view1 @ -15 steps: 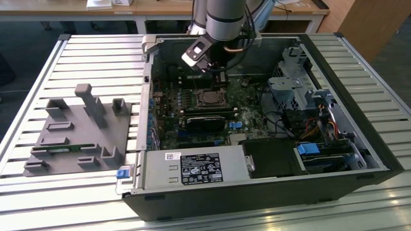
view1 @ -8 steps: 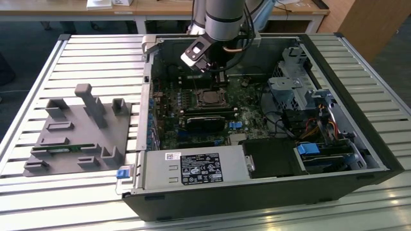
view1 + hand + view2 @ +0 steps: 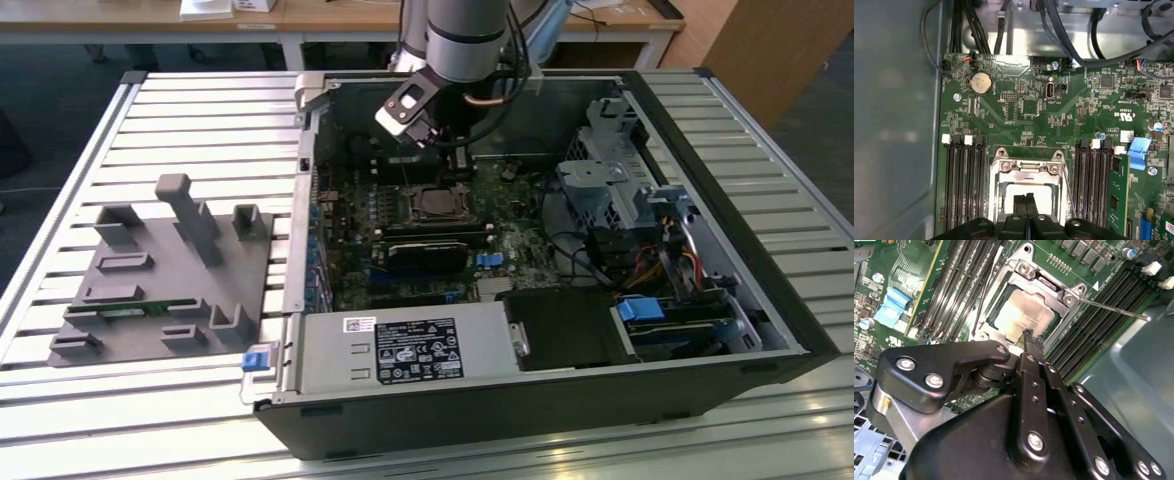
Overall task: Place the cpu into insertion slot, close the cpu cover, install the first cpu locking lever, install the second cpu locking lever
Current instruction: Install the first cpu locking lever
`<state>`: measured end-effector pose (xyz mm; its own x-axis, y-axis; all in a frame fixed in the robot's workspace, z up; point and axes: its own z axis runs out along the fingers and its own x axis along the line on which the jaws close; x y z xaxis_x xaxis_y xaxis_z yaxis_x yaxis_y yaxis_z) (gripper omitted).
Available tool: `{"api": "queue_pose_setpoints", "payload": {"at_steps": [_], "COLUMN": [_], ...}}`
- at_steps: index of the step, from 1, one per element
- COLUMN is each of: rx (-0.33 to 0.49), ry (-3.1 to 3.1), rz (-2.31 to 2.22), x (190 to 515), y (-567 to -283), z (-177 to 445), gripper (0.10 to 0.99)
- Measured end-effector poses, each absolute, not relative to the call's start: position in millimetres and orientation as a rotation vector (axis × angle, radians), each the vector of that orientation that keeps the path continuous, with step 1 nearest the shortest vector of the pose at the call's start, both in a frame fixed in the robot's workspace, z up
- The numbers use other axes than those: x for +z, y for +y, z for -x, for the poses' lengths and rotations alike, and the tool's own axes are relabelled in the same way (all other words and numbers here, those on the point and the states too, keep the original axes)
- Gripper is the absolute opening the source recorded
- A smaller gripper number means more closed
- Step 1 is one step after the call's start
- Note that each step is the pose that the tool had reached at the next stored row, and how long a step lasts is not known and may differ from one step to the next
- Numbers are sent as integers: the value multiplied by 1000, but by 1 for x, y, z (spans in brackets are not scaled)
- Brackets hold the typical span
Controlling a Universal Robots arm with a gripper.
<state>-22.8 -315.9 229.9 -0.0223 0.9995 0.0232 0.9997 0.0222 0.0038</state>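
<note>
The cpu (image 3: 1026, 315) lies flat in the insertion slot (image 3: 434, 203) on the green board, its silvery-tan face bare. The cpu cover (image 3: 1046, 282), a silvery frame, lies down around the chip, which shows through its cut-out middle; the cover (image 3: 1026, 167) and the cpu (image 3: 1026, 189) also show in the first wrist view. My gripper (image 3: 1032, 337) hangs shut just above the chip's near edge, its black fingertips (image 3: 1029, 360) pressed together with nothing between them. A thin metal locking lever (image 3: 1114, 309) sticks out sideways over the memory slots. In the exterior view the gripper (image 3: 451, 158) sits just behind the socket.
Long black memory slots (image 3: 961, 185) flank the socket on both sides. The case walls (image 3: 667, 120), drive cage (image 3: 614, 180), cables (image 3: 587, 250) and power supply (image 3: 400, 350) ring the board. A grey fixture block (image 3: 160, 270) stands on the slatted table at the exterior view's left.
</note>
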Motion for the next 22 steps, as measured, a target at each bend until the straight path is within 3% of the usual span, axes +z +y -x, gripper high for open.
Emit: {"api": "queue_pose_setpoints", "payload": {"at_steps": [22], "rx": [-21], "ry": [-2309], "rz": [2115], "x": [263], "y": [-316], "z": [23], "gripper": [106]}}
